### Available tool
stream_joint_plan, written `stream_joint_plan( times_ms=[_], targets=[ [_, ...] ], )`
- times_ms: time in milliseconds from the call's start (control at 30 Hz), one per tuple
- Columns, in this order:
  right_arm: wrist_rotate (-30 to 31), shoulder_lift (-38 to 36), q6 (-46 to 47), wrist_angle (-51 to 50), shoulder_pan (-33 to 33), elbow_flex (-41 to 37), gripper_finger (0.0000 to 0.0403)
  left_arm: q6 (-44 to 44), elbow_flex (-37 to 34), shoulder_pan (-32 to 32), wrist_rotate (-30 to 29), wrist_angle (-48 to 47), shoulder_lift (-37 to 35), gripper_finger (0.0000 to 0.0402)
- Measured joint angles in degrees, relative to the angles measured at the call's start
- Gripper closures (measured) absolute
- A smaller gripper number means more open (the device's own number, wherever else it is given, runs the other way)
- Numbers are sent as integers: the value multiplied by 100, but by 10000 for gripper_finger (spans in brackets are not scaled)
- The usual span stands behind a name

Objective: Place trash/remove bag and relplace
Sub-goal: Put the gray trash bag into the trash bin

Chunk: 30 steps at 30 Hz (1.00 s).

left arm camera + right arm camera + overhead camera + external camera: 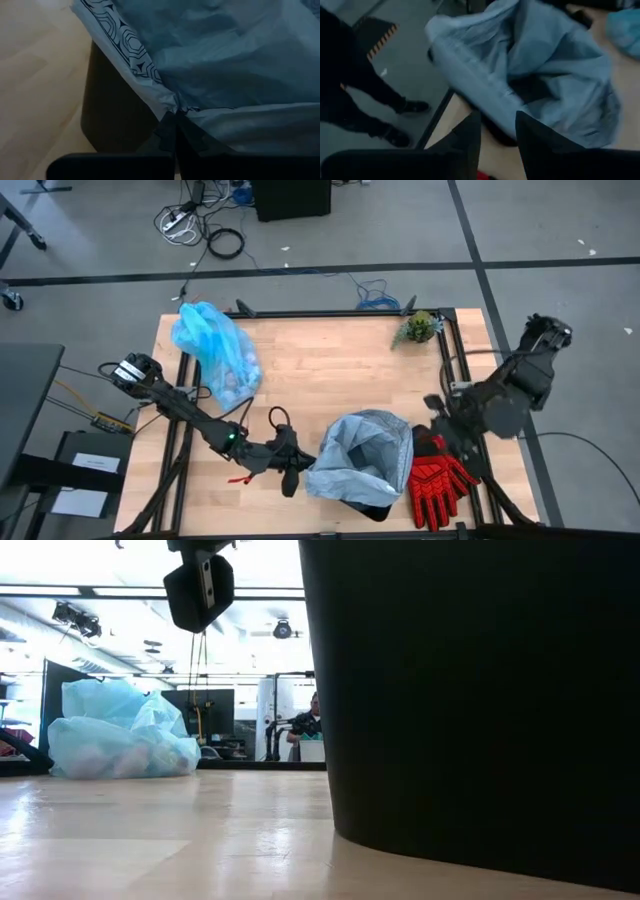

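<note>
The bag (214,348), bright cyan-blue and bulging, rests on its underside at the table's far left (120,735). The trash shows only as pale lumps through its wall (238,380). A black bin (470,700) stands near the table's front edge. A paler grey-blue bag (362,448) is draped over its mouth. At the bin's left side, my left gripper (297,465) is shut on that paler bag's edge. My right gripper (497,135) hangs open in the air right of the bin (441,423), with nothing between its fingers. My left gripper pinches the grey-blue bag's edge (172,111) between its two fingers, at the bin's left rim, where the plastic is gathered into puckers. The fingers come nearly level from the table's left. The rest of the bag lies over the bin's mouth and down its black wall (115,115).
Red-and-black gloves (437,483) lie right of the bin, under my right arm. A small green plant (420,328) stands at the far right edge. A person's legs (365,95) stand on the floor beside the table. Bare wood (320,370) stretches between the cyan bag and the plant.
</note>
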Motion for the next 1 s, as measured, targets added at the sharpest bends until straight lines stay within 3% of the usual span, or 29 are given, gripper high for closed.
stream_joint_plan(
  times_ms=[133,200,300,400,533,800,1000],
  targets=[
    [-53,533,568,-354,540,-8,312,-253,0,1,104,30,0,396],
    [-380,752,713,-401,676,-14,323,-346,0,-7,245,103,0,396],
    [-986,1013,845,-179,755,-269,361,-389,0,-9,389,253,0,396],
    [-1140,1092,754,442,735,-810,396,-351,0,-5,445,297,0,396],
    [-1061,893,955,1749,631,-1499,396,-474,0,-9,578,299,0,396],
    [-964,853,838,2678,30,-2511,402,-514,-2,-50,640,452,0,396],
    [-843,831,481,3799,-492,-2656,403,-536,-2,-85,647,498,0,396]
  ],
)
